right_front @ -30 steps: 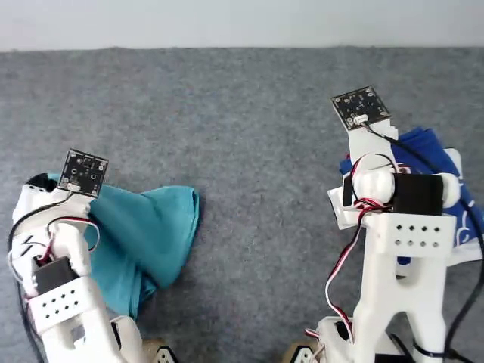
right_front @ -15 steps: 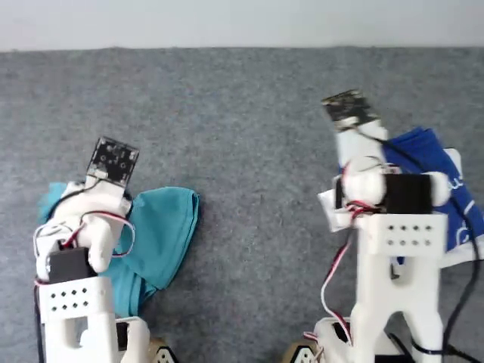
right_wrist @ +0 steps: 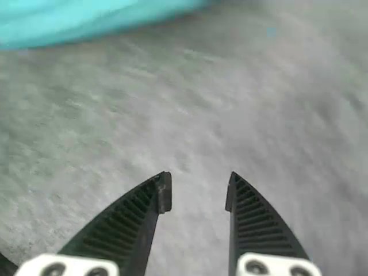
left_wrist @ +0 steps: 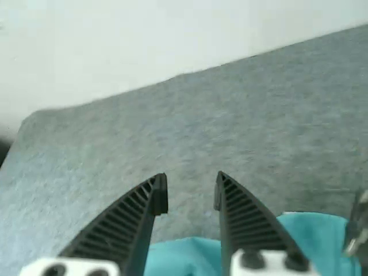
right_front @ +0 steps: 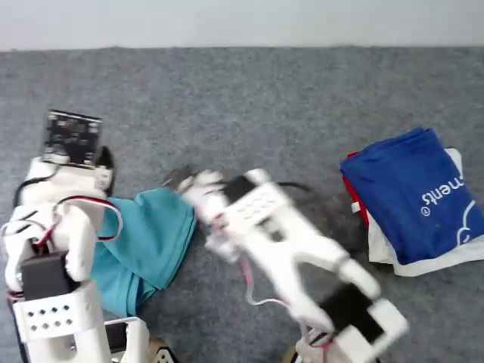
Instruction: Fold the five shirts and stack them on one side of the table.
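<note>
Grey table, teal shirt near right hand

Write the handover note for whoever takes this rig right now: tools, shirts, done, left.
Left tool: open, empty, above the grey table, at the teal shirt.
Right tool: open, empty, over bare table near the teal shirt's edge.
Done: folded blue shirt stacked on a red shirt and a white shirt on the right arm's side; full count hidden.
Left: the teal shirt lies bunched by the left arm; fold it and add it to the stack.
</note>
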